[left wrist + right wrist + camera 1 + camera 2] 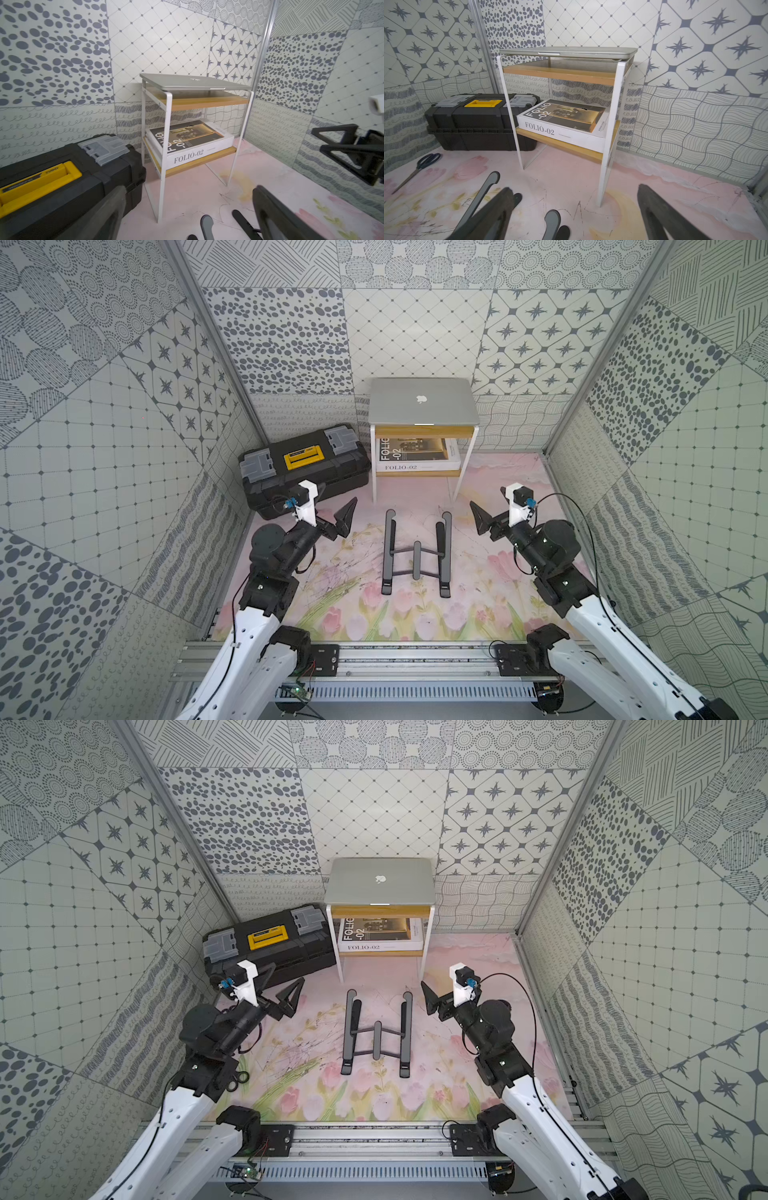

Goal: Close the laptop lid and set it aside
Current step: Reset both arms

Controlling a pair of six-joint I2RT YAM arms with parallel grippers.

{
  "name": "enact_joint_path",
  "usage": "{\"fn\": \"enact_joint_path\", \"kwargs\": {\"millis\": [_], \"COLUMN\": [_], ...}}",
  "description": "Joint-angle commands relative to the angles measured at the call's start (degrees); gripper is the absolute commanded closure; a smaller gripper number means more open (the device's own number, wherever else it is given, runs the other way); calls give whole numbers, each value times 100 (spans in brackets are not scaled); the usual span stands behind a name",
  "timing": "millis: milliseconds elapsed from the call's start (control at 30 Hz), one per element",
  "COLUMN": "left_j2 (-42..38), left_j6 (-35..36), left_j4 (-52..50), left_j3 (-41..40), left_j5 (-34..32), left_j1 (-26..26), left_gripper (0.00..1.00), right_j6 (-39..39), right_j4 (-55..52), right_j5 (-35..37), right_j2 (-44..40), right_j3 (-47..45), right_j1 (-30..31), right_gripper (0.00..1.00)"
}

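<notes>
At the back wall, on top of the white rack [373, 464], the laptop [423, 404] lay flat with the laptop lid [357, 886] fully down, apple logo up. I saw the left claw [190, 187] and the right claw [575, 187] both spread wide and holding nothing, above the bench [332, 580], one on each side of the dark folding stand [417, 556], well apart from the laptop.

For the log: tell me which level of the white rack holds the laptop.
The top of the rack: the closed laptop lies there. The middle shelf looks bare; the bottom shelf holds a book.
</notes>
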Motion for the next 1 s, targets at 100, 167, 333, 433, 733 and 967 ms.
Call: {"fn": "enact_joint_path", "kwargs": {"millis": [100, 167, 333, 433, 733, 967], "left_j2": [64, 539, 1780, 2401, 3253, 3171], "left_j6": [977, 1062, 902, 852, 312, 151], "left_j4": [2572, 2698, 3055, 3205, 3495, 3268], "left_j3": [-1871, -1881, -1779, -1683, -1654, -1621], "left_j5": [-2193, -2374, -2725, -2765, -2531, -2315], "left_j1": [-9, -3, 35, 132, 602, 678], "left_gripper": [2, 1, 2, 1, 1, 1], "right_j6": [-674, -838, -500, 146, 717, 983], "right_j4": [2670, 3303, 3669, 3486, 3242, 4026], "right_j5": [1533, 1922, 2176, 2222, 1820, 1425], "right_j2": [120, 317, 708, 946, 1499, 2339], "right_j3": [-1122, -1451, -1799, -1893, -2058, -2075], "right_j1": [0, -11, -408, -915, -1830, -2078], "right_gripper": [3, 3, 3, 3, 3, 3]}}
